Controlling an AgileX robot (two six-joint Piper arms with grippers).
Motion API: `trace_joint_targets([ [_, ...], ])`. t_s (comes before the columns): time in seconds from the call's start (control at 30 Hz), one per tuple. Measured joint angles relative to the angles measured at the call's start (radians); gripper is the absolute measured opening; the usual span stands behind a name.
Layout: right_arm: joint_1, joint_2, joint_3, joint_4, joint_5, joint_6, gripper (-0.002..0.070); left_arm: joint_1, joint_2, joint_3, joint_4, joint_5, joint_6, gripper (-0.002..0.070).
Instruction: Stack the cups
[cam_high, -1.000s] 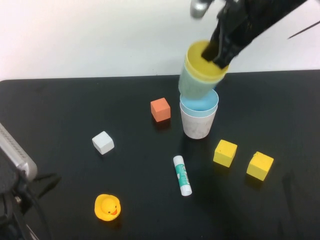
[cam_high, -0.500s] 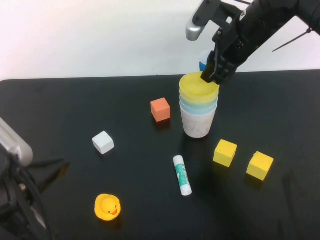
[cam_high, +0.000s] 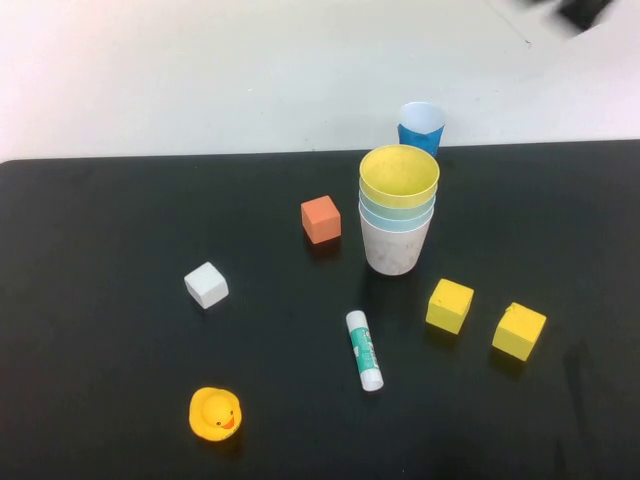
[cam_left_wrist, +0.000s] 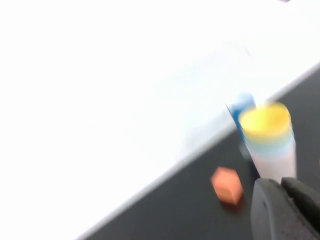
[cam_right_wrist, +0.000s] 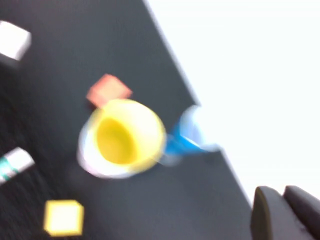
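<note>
The cups stand nested in one upright stack (cam_high: 398, 215) at the middle of the black table (cam_high: 120, 220). The yellow cup (cam_high: 399, 175) is on top, then the pale green and light blue rims, with the pale pink cup (cam_high: 397, 250) at the bottom. The stack also shows in the left wrist view (cam_left_wrist: 270, 145) and in the right wrist view (cam_right_wrist: 122, 137). My right gripper (cam_right_wrist: 283, 192) is shut, empty, high and away from the stack; only a dark blur of its arm (cam_high: 585, 10) shows at the top right. My left gripper (cam_left_wrist: 282, 187) is shut, empty and apart from the stack.
A dark-blue paper cup (cam_high: 421, 127) stands just behind the stack. An orange cube (cam_high: 321, 218) lies left of it, with two yellow cubes (cam_high: 450, 305) (cam_high: 520, 331) to the front right. A glue stick (cam_high: 365, 350), a white cube (cam_high: 206, 285) and a yellow duck (cam_high: 215, 413) lie in front.
My right gripper lowered the yellow and green cups onto the stack, let go and pulled up and away to the top right. My left arm has left the high view.
</note>
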Motion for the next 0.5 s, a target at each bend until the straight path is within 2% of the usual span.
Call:
trace_joint_targets([
  [0.1, 0.0, -0.117, 0.025, -0.092, 0.014, 0.036, 0.0018, 0.0, -0.08, 0.064, 0.089, -0.079, -0.133, 0.0001],
  [0.23, 0.0, -0.285, 0.166, -0.135, 0.014, 0.078, 0.0009, 0.0, -0.17, 0.199, 0.203, -0.144, -0.301, 0.0001],
  [0.37, 0.0, -0.478, 0.425, -0.135, 0.004, 0.125, 0.0008, 0.0, -0.233, 0.34, 0.23, -0.128, -0.406, 0.0001],
  [0.5, 0.0, -0.667, 0.73, -0.135, -0.104, 0.166, 0.0008, 0.0, -0.279, 0.431, 0.23, -0.119, -0.473, 0.0001],
])
